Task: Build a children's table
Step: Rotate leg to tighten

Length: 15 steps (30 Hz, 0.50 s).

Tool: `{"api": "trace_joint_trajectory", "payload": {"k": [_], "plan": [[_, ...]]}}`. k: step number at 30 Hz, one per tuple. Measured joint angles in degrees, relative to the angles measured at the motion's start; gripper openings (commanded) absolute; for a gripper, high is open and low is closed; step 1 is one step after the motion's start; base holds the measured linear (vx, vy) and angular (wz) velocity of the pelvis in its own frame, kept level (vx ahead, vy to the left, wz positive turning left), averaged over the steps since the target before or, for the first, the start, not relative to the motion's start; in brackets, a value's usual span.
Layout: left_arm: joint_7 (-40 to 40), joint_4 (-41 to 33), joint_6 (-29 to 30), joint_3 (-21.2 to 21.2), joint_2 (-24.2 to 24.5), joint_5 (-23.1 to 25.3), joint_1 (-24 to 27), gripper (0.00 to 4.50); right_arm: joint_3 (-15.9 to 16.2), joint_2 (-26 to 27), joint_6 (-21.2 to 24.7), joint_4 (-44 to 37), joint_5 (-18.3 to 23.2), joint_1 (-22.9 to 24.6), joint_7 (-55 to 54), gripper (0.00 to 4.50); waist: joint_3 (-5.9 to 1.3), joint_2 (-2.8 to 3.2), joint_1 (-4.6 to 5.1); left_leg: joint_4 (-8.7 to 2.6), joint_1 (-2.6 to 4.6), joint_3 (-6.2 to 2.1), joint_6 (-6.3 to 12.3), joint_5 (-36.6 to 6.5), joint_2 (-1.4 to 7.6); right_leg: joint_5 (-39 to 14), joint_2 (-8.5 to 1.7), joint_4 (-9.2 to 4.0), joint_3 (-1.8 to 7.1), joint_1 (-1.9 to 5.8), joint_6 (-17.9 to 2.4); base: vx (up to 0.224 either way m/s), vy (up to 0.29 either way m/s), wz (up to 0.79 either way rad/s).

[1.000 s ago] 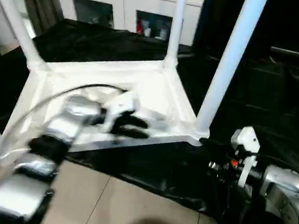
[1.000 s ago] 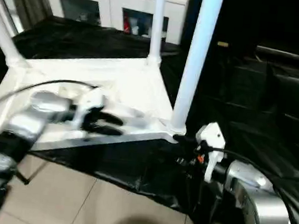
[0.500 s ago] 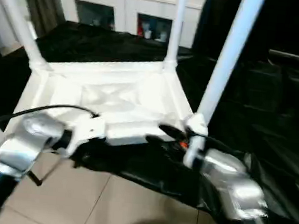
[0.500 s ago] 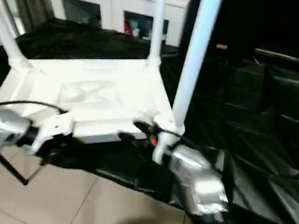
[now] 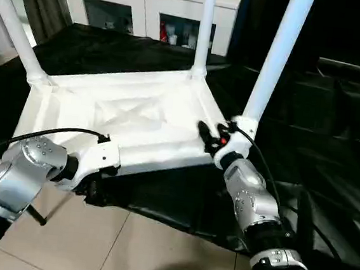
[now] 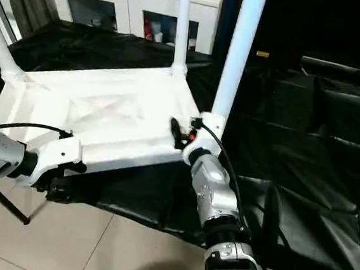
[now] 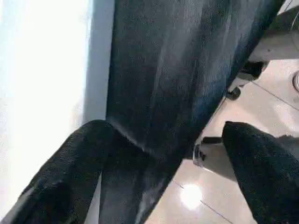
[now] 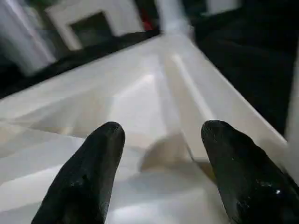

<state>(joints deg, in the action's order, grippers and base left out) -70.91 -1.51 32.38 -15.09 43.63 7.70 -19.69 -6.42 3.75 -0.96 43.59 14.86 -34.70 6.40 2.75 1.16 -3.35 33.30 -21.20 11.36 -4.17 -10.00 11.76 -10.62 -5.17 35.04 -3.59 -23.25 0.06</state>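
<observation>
Along table (image 5: 131, 114) near edge, both grippers spread: left (image 7: 163, 154), right (image 8: 159, 154).

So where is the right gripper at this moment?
In the left eye view the right gripper is at the near right corner of the upside-down table, over its rim, right beside the base of the near right leg.

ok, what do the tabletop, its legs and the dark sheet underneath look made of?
Tabletop: looks like moulded white plastic, smooth with a slight sheen, raised ribs on the upturned underside. Legs: same glossy white, tube-shaped, probably plastic too. Dark sheet: thin black film or fabric, creased and shiny where it catches light; plastic sheeting seems likeliest, but the look leaves that open.
</observation>
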Motion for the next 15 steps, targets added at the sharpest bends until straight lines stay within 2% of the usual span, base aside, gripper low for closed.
{"api": "trace_joint_trajectory", "payload": {"k": [2, 7, 10, 15], "plan": [[0.2, -0.6, 0.6, -0.5, 0.0, 0.0, 0.5, 4.46, -2.1, -0.1, -2.3, 4.5, -0.8, -3.0, -4.4, 3.01, 0.00, -0.01, -0.22, 0.01, 0.00, 0.00, 0.00, 0.0, -0.01, 0.0, -0.02, 0.00, 0.00, 0.05, 0.0, 0.000, 0.000, 0.00], [2.1, 0.1, 0.7, -2.4, -0.5, 1.0, 1.5, 4.46, -4.7, -2.6, -6.1, 10.7, -0.9, -6.1, -9.9, 3.01, -0.03, -0.05, -0.76, 0.14, -0.02, 0.01, 0.00, 0.0, -0.02, 0.0, -0.04, 0.02, 0.01, 0.16, 0.0, 0.000, 0.000, 0.00], [3.3, 0.6, 0.6, -2.7, -0.5, 1.6, 2.1, 4.46, -6.0, -4.9, -7.4, 12.9, -0.9, -6.8, -10.9, 3.01, -0.03, -0.08, -1.23, 0.20, -0.03, 0.00, 0.00, 0.0, -0.01, 0.0, -0.04, 0.07, 0.00, 0.19, 0.0, 0.000, 0.000, 0.00], [5.0, 0.8, 0.4, -3.1, -0.4, 2.0, 2.1, 4.46, -8.2, -7.6, -9.9, 17.1, -0.9, -8.6, -12.6, 3.01, -0.03, -0.10, -1.22, 0.23, -0.04, 0.00, 0.00, 0.0, 0.01, 0.0, -0.03, 0.19, 0.00, 0.14, 0.0, 0.000, 0.000, 0.00]]}}
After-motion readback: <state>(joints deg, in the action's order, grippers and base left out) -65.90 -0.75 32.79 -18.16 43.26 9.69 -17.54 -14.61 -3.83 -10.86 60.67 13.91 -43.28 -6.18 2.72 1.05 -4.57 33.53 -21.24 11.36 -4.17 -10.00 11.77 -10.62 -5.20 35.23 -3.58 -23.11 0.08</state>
